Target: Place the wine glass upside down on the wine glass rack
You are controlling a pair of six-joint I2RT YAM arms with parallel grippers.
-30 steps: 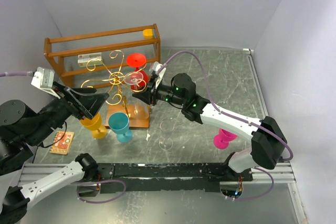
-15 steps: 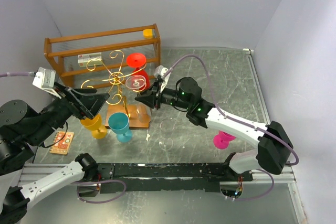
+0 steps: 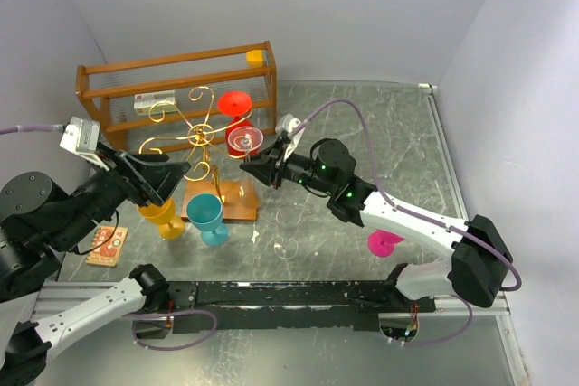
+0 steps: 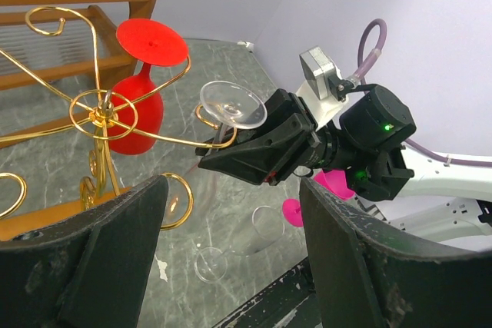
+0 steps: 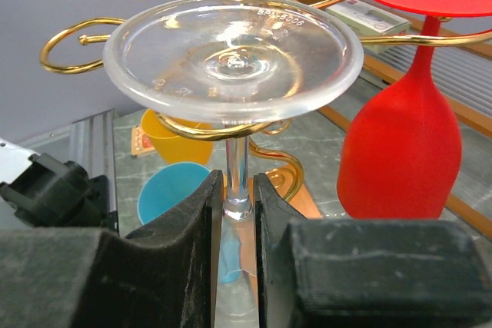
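The desk carries the wine glass rack on its left half. The left jaws stand wide apart beside the rack, gripping nothing. The right jaws are clamped on the stem of the clear wine glass. It is upside down with its foot uppermost and its stem within a gold scroll arm, beside a hanging red glass.

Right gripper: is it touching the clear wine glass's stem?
Touching. The right wrist view shows the stem of the clear wine glass pinched in the right gripper, with no gap on either side.
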